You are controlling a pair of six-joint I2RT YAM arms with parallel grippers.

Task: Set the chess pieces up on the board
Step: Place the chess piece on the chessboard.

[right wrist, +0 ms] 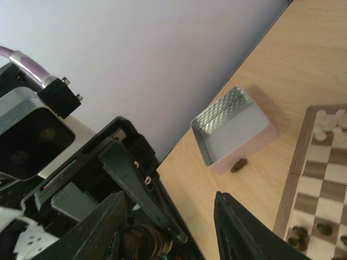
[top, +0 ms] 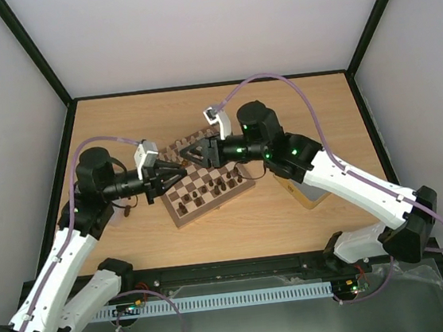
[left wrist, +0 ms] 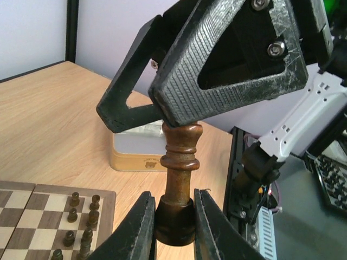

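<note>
My left gripper (left wrist: 173, 201) is shut on the base of a tall dark brown chess piece (left wrist: 179, 162) and holds it in the air. My right gripper (right wrist: 169, 201) is open, and the piece's head (right wrist: 142, 244) lies between its fingers (left wrist: 227, 59), close to one of them. In the top view the two grippers, left (top: 178, 172) and right (top: 191, 155), meet over the far left part of the board (top: 208, 190). Several dark pieces (left wrist: 81, 216) stand on the board (left wrist: 21, 211). Cream pieces (right wrist: 328, 122) stand at another edge of the board (right wrist: 317, 184).
A silver metal tray (right wrist: 233, 130) lies on the table left of the board, with a dark piece (right wrist: 238, 165) on its side beside it. A gold-sided tin (left wrist: 135, 154) stands right of the board (top: 308, 192). Black frame posts line the table's edges.
</note>
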